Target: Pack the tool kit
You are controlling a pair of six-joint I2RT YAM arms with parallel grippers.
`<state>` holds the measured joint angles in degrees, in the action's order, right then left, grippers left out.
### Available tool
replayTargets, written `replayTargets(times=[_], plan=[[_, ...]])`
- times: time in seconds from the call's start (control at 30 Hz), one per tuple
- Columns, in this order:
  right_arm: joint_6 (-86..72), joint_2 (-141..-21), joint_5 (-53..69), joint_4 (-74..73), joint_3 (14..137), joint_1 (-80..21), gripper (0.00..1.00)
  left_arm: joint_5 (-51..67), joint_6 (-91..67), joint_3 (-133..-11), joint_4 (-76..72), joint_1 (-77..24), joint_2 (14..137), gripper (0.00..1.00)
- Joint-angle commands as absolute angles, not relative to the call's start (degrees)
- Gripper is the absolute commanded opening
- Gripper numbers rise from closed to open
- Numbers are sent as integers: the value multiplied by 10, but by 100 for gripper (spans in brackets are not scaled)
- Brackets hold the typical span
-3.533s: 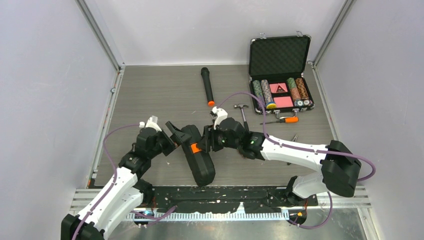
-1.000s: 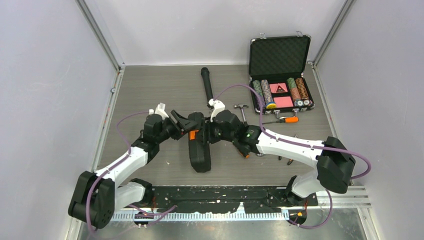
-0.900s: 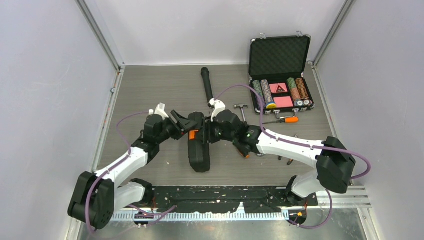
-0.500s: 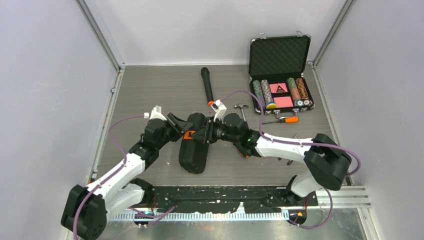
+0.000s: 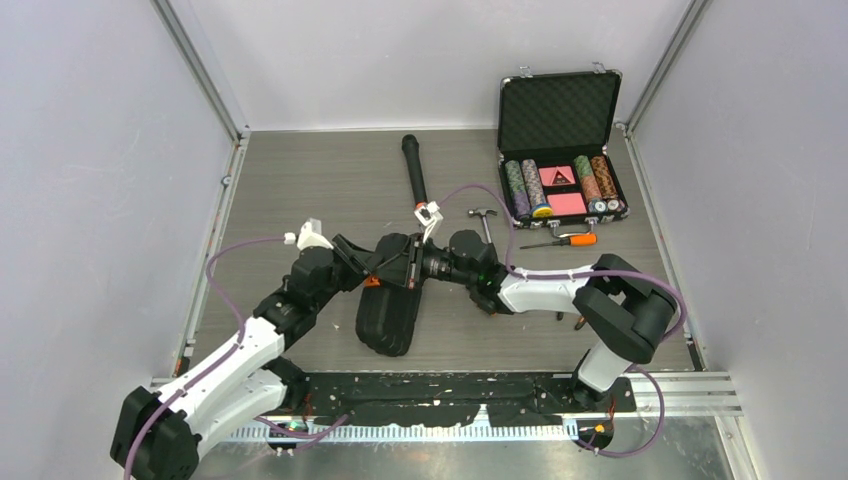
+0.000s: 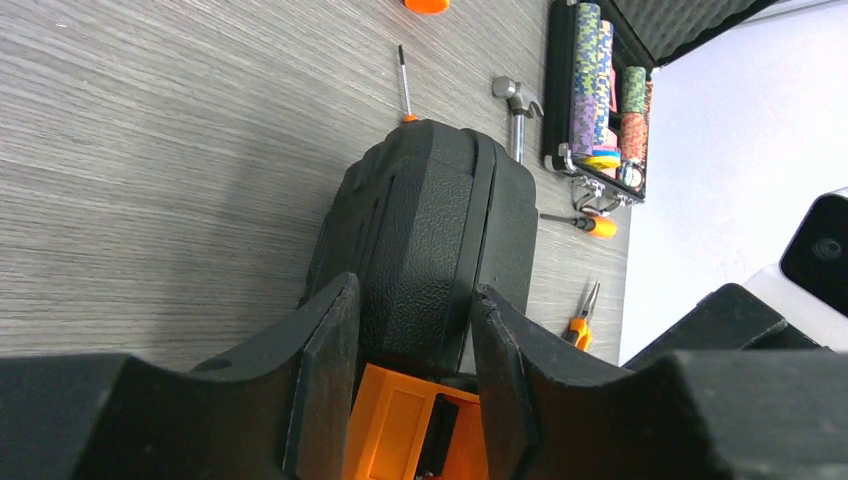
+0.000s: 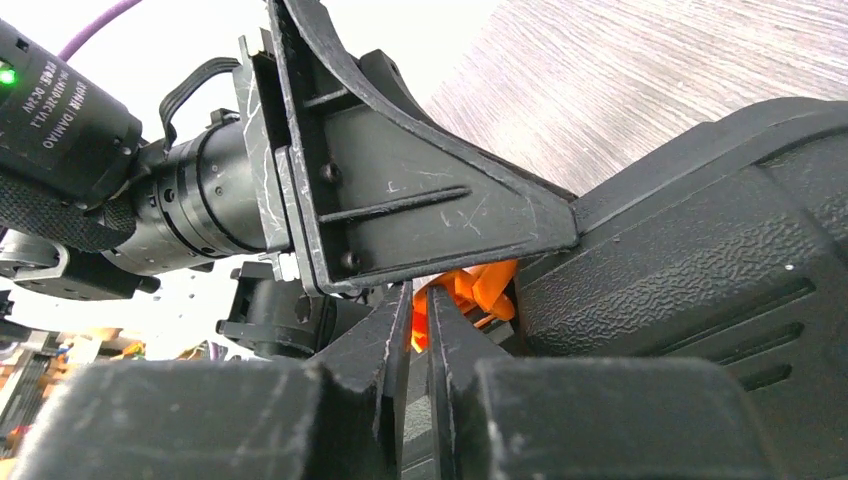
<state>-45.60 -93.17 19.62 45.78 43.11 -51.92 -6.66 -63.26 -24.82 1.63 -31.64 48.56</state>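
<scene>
Over the last few seconds the tool kit (image 5: 388,310) has swung on the surface (image 5: 300,190): its near end, which pointed toward the right arm's side, now points toward the left arm's, and both arms have followed the far end round. The case is closed and lies near the middle of the surface, between the two arms. The left tool (image 6: 412,292) is still closing, one finger on each side of the latch, while the right tool (image 7: 420,292) is pinched almost shut on the orange latch (image 7: 475,285). This looks like work on the latch, so packing proper has not begun: the hammer (image 5: 485,222), the orange-handled screwdriver (image 5: 565,240), a thin screwdriver (image 6: 403,78) and the pliers (image 6: 580,322) lie loose beyond the case. Whether the latch has released cannot be made out. The moulded interior is hidden, and from above the right arm covers the pliers.
</scene>
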Motion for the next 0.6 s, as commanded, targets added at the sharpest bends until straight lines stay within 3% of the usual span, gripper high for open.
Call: replayTargets(times=[0.0,0.1,0.33,0.5,0.57], plan=[[-447,-940,213,547,466,-510,16,-47,-607,-256,117,-345,494,17],[-443,-937,216,527,473,-506,17,-61,-606,-260,131,-346,483,18],[-392,-830,159,383,423,-503,34,-97,-586,-278,168,-346,438,22],[-320,-705,82,216,432,-504,47,-101,-566,-290,182,-345,436,32],[-310,-669,39,151,433,-504,56,-95,-555,-294,187,-345,430,43]])
